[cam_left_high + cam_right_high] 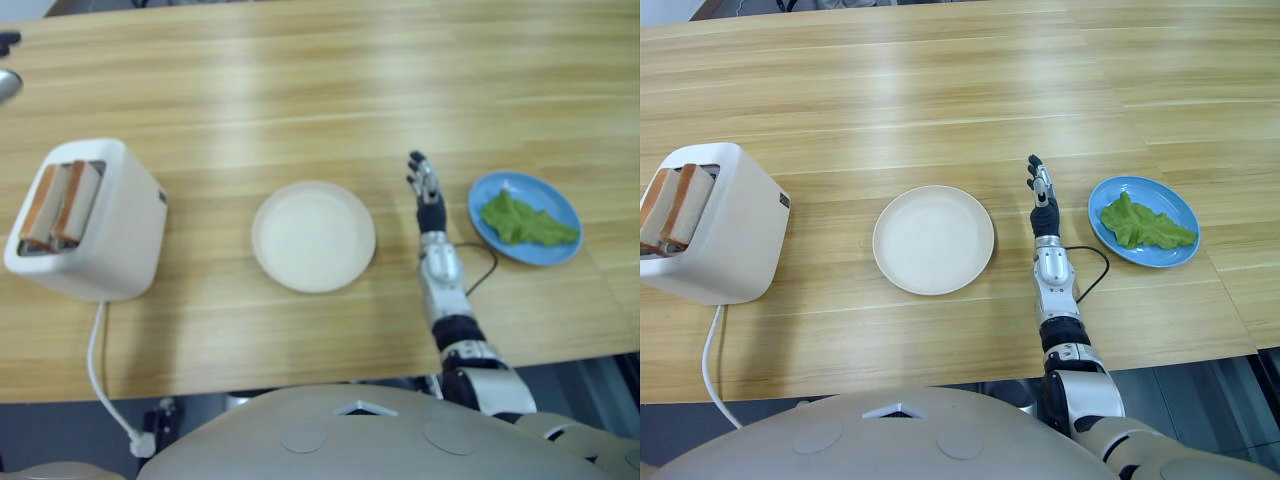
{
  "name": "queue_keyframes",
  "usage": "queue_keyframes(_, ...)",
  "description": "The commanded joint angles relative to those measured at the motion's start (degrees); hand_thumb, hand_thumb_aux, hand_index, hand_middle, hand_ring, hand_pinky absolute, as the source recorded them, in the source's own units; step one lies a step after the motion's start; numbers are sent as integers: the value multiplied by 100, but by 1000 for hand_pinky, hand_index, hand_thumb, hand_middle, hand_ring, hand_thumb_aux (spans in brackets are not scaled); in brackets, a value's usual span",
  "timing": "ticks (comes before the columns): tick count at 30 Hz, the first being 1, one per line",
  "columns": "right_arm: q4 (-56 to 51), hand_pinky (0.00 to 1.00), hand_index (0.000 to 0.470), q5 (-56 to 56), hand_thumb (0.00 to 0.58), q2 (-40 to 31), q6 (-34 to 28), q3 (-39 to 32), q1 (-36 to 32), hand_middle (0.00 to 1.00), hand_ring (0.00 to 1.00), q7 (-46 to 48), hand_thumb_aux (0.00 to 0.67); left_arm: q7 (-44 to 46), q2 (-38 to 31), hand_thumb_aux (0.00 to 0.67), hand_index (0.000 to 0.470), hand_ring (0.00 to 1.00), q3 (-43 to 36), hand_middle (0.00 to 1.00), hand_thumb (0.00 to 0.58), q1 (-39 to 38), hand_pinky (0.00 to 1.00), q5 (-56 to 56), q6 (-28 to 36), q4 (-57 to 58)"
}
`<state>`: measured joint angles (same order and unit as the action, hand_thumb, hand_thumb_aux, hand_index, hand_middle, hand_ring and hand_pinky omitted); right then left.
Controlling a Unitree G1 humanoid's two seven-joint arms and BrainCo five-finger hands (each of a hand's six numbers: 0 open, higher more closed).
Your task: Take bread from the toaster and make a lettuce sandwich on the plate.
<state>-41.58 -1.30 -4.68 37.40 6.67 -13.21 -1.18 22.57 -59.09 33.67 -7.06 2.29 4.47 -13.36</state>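
- We find the plate (313, 237) at the middle of the desk (300, 90), bare, with neither bread nor lettuce on it
- The toaster (95, 225) stands well to the left of the plate and apart from it, and two slices of bread (60, 205) sit upright in its slots with their tops showing
- The lettuce (1143, 224) lies on a blue dish (1168, 197) to the right of the plate, with nothing touching it
- The right hand (1042, 190) is between the plate and the blue dish and touches neither
- Its fingers (1036, 165) are stretched out straight, pointing away from the robot, and they hold nothing
- The hand does not rest on the desk but hangs well over it
- Progress, in our judgement: no step is done, since both slices are in the toaster and the plate is bare
- Left to do: take out a slice and set it on the plate, lay the lettuce on it, then close with the second slice
- We judge the right hand better placed for the lettuce than for the bread, as the toaster lies on the far side of the plate from it
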Motion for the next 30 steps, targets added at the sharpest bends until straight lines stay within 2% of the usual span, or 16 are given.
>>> queue_keyframes(1, 152, 0, 0, 69, 0, 8, -85, 41, 143, 0, 0, -50, 0, 148, -342, 0, 0, 0, -443, 0, 0, -365, 0, 963, -139, 513)
queue_keyframes(5, 304, 0, 0, 95, 0, -8, -134, 58, 270, 0, 0, -46, 0, 295, -537, 0, 0, 0, -701, 0, 0, -700, 0, 1425, -319, 1191)
queue_keyframes(20, 644, 0, 0, 112, 0, -9, -337, 85, 539, 0, 0, -22, 0, 467, -763, 0, 0, 0, -683, 0, 0, -622, 0, 1751, -510, 2322)
queue_keyframes(30, 749, 0, 0, 119, 0, -29, -416, 92, 584, 0, 0, 10, 0, 554, -784, 0, 0, 0, -897, 0, 0, -807, 0, 1918, -512, 2333)
